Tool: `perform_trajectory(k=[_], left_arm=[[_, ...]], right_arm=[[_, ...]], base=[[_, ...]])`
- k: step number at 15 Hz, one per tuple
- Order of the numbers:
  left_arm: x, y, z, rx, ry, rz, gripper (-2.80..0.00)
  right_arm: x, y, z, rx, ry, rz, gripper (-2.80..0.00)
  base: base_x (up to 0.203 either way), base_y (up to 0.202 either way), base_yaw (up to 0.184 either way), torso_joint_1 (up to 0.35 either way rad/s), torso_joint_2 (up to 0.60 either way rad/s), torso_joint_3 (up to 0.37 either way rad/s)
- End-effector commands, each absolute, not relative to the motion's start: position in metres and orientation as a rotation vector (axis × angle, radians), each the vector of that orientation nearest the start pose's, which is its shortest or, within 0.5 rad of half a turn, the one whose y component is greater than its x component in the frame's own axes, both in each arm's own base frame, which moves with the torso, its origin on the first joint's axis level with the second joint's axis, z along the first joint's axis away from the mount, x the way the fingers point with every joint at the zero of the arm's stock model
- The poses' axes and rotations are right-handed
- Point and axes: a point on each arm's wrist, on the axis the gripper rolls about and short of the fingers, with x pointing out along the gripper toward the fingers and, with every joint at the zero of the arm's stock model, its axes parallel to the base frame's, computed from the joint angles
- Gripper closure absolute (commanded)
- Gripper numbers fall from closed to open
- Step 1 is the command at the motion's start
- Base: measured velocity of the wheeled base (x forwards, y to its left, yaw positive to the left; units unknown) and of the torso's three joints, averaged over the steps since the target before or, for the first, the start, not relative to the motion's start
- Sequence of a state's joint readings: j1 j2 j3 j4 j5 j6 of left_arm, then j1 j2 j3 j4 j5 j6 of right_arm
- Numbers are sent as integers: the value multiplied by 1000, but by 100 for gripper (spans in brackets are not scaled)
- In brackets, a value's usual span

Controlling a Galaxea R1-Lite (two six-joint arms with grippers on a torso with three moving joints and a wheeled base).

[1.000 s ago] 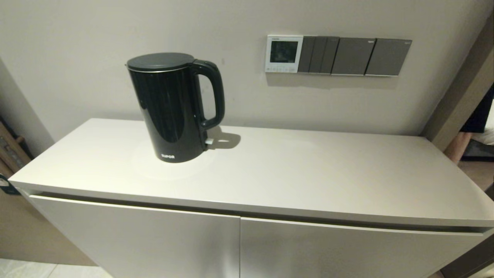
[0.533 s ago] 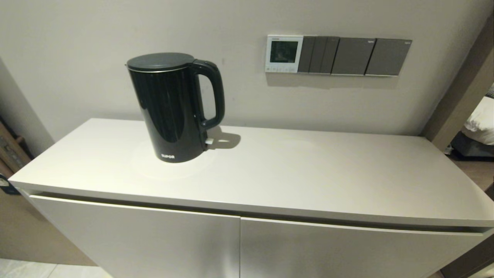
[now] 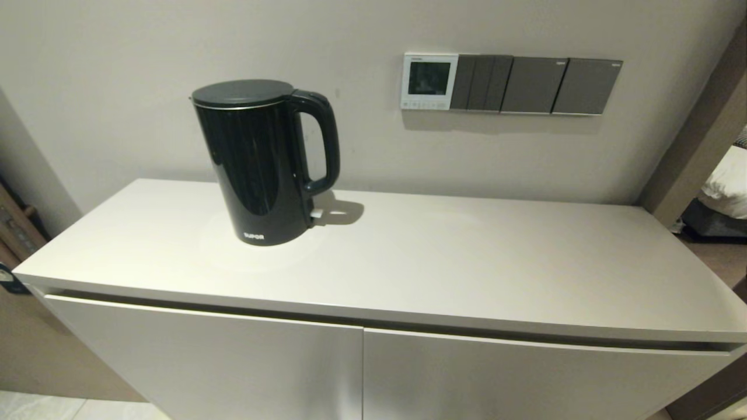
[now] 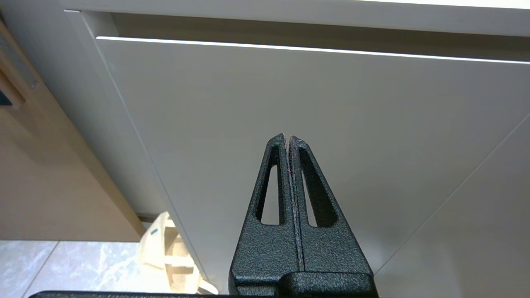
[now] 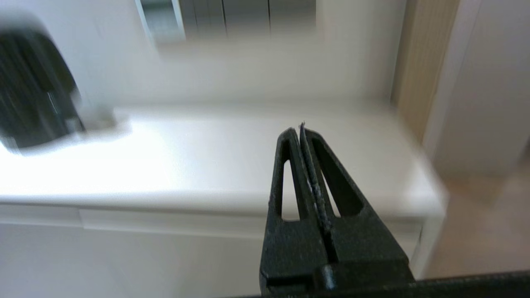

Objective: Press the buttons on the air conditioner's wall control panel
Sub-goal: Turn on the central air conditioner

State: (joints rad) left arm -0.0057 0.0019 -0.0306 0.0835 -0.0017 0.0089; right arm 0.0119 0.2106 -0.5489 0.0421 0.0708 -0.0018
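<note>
The white wall control panel [image 3: 429, 81] hangs on the wall above the cabinet, with a dark screen and a row of tiny pale buttons [image 3: 427, 105] along its lower edge. It also shows at the far end of the right wrist view [image 5: 161, 20]. Neither gripper shows in the head view. My right gripper [image 5: 299, 129] is shut and empty, out in front of the cabinet's front edge and pointing toward the wall. My left gripper [image 4: 287, 138] is shut and empty, low in front of the cabinet door [image 4: 290, 107].
A black electric kettle [image 3: 262, 160] stands on the white cabinet top [image 3: 467, 256], left of the panel. Dark grey switch plates [image 3: 537, 85] adjoin the panel on its right. A wooden door frame [image 3: 700, 128] stands at the right. A cloth bag [image 4: 169, 256] lies on the floor.
In the head view the cabinet, kettle and panel have not moved. Something seen through the doorway at the right a second ago is gone.
</note>
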Motion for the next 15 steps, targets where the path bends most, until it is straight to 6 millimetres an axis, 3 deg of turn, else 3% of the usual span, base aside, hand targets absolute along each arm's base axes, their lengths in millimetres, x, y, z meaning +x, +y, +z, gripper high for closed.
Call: perform_trajectory(k=[1, 4, 6, 11, 15], left_arm=[[-25, 0, 75, 9, 55, -8, 0], [-25, 0, 75, 9, 55, -8, 0], [-25, 0, 75, 9, 55, -8, 0], [-25, 0, 75, 9, 55, -8, 0], [-25, 0, 75, 9, 55, -8, 0]], right_arm=[[-29, 1, 280, -11, -264, 85, 0], [12, 2, 331, 6, -232, 95, 0], [46, 3, 352, 49, -193, 102, 0], [127, 15, 375, 223, -83, 109, 0], [183, 73, 383, 277, -96, 11, 0]], base=[[0, 0, 0, 0, 0, 0], [0, 0, 0, 0, 0, 0], [0, 0, 0, 0, 0, 0], [0, 0, 0, 0, 0, 0], [0, 0, 0, 0, 0, 0]])
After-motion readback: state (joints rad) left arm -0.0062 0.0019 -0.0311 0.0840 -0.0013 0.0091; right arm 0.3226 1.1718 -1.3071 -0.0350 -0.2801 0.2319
